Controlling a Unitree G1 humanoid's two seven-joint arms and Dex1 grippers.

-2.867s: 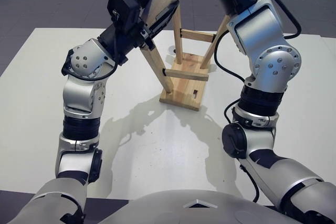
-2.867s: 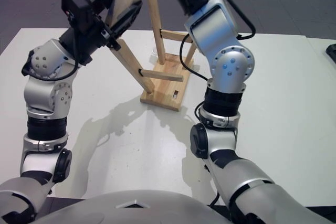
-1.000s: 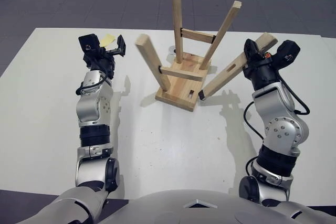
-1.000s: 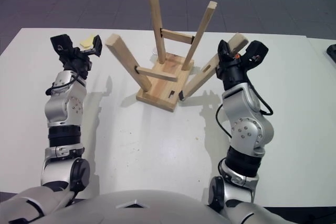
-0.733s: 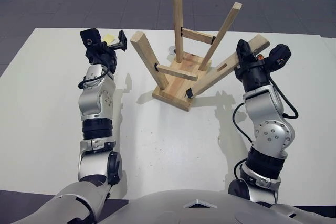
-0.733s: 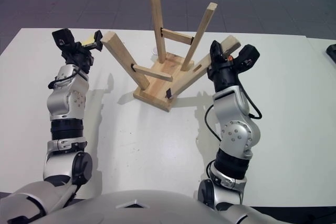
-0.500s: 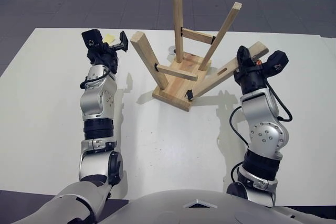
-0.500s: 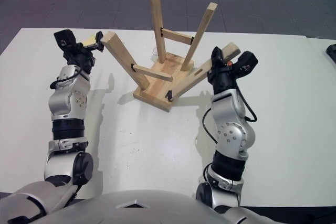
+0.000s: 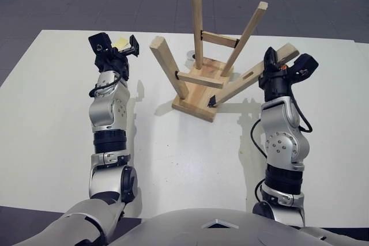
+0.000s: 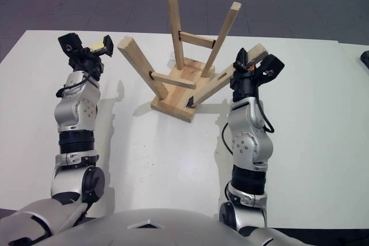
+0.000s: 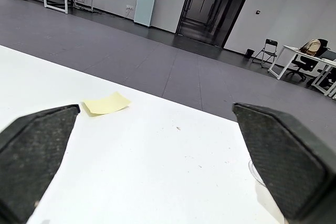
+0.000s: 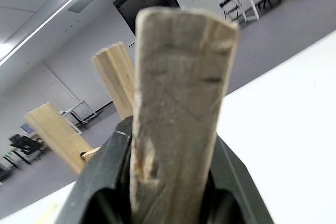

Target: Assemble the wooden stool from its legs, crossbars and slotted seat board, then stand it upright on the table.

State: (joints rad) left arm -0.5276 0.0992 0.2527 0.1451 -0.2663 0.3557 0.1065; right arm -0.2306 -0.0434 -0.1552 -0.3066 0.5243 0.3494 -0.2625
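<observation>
The right hand (image 9: 275,69) clamps a leg (image 9: 242,80), its lower end at the upturned stool (image 9: 196,105) on the counter (image 9: 173,159). The left hand (image 9: 122,50) is spread wide and empty.

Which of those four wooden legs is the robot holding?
The low, slanting leg on the robot's right: the right gripper is shut on its outer end. The other three legs stick up with nothing gripping them.

Tip of the leg (image 9: 239,83): you can't tell if it's inside the seat board (image 9: 196,106) slot. Left gripper (image 11: 157,150) pads (image 11: 37,150) cut off by edges.
</observation>
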